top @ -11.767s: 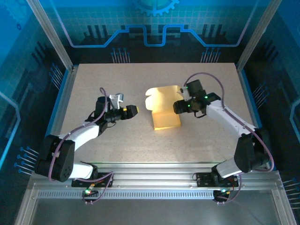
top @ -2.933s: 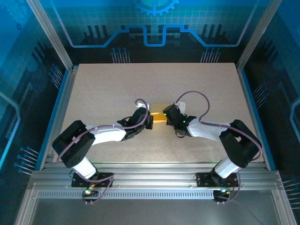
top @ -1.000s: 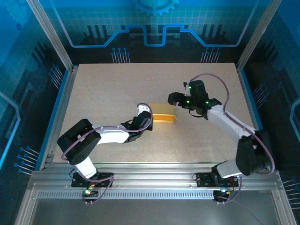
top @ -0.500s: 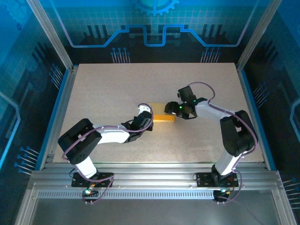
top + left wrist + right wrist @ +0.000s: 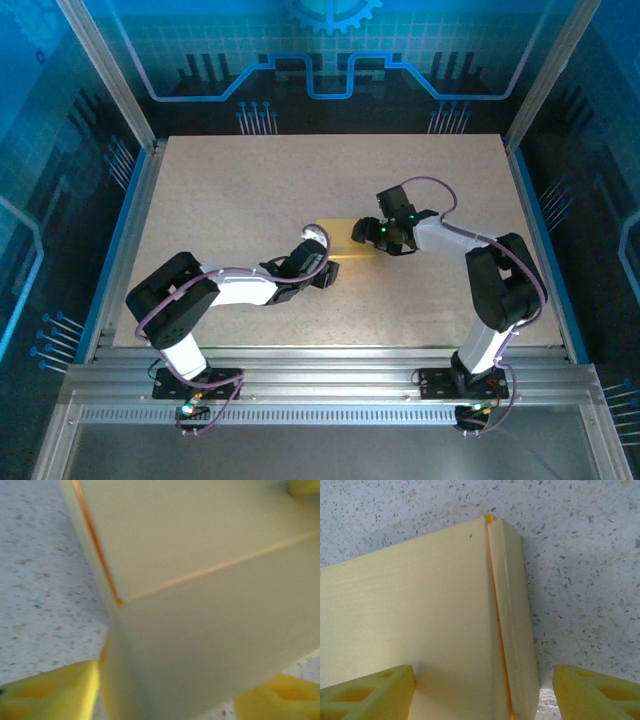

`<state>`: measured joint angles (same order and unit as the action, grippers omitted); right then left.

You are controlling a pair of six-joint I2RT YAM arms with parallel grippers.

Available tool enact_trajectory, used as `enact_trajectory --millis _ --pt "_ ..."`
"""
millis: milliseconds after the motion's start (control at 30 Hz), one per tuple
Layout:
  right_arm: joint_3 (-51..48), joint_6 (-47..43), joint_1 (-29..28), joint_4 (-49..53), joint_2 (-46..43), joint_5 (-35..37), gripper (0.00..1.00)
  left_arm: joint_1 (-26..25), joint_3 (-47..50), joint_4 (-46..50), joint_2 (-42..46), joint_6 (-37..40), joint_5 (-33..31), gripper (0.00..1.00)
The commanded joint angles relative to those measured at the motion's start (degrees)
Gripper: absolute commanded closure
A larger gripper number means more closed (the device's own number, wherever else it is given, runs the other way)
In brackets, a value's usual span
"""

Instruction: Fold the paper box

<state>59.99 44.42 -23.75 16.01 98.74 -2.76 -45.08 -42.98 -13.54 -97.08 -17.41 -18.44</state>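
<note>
Top external: arms bent inward; left pincer (image 5: pixel 167 690), right pincer (image 5: pixel 484 675) spread wide astride paper box (image 5: pixel 338 240), not gripping.

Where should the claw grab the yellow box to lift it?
Probably from above, pinching the two long side walls of the paper box. It lies closed and flat on the table, and those walls look straight and parallel.

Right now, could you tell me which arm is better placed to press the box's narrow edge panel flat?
Right, probably. The right end effector, open, straddles the paper box, with the narrow panel and its orange seam between the fingers. The left end effector, also open, crowds a blurred box corner.
</note>
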Motion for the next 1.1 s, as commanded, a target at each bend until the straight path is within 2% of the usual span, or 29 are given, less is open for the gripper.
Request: enact_trajectory --millis 0,167,333,433,633,767,900,1000,1067 --pt "-0.41 0.91 -0.69 0.91 1.56 1.7 0.27 -0.16 0.16 -0.22 1.63 3.52 6.32 0.22" --pt "0.3 0.09 -0.63 1.49 2.59 2.57 0.27 1.04 2.58 -1.06 3.04 8.75 15.68 0.01" --pt "0.81 -0.15 -0.58 1.55 4.15 2.76 0.3 1.22 4.54 2.31 5.15 12.7 26.01 0.01" --pt "1.01 -0.31 -0.64 1.4 5.21 2.71 0.31 1.39 6.11 5.64 7.25 14.37 29.72 0.01" --pt "1.16 -0.83 -0.6 1.41 6.7 3.19 0.35 5.43 10.52 4.11 12.82 11.87 39.02 0.01" --pt "1.29 -1.07 -0.68 1.57 6.8 2.95 0.37 10.03 13.35 -3.37 18.14 3.99 41.61 0.01" --pt "1.64 -1.84 -0.65 2.23 6.3 3.29 0.37 15.61 14.54 -14.46 18.69 -10.26 37.67 0.03" --pt "1.69 -2.5 -0.67 2.14 6.11 3.01 0.38 17.38 8.23 -7.02 13.18 -16.33 31.28 0.06" --pt "1.8 -2.92 -0.61 2.09 6.12 2.67 0.47 17.54 3.22 -1.08 8.74 -19.5 28.81 0.1"
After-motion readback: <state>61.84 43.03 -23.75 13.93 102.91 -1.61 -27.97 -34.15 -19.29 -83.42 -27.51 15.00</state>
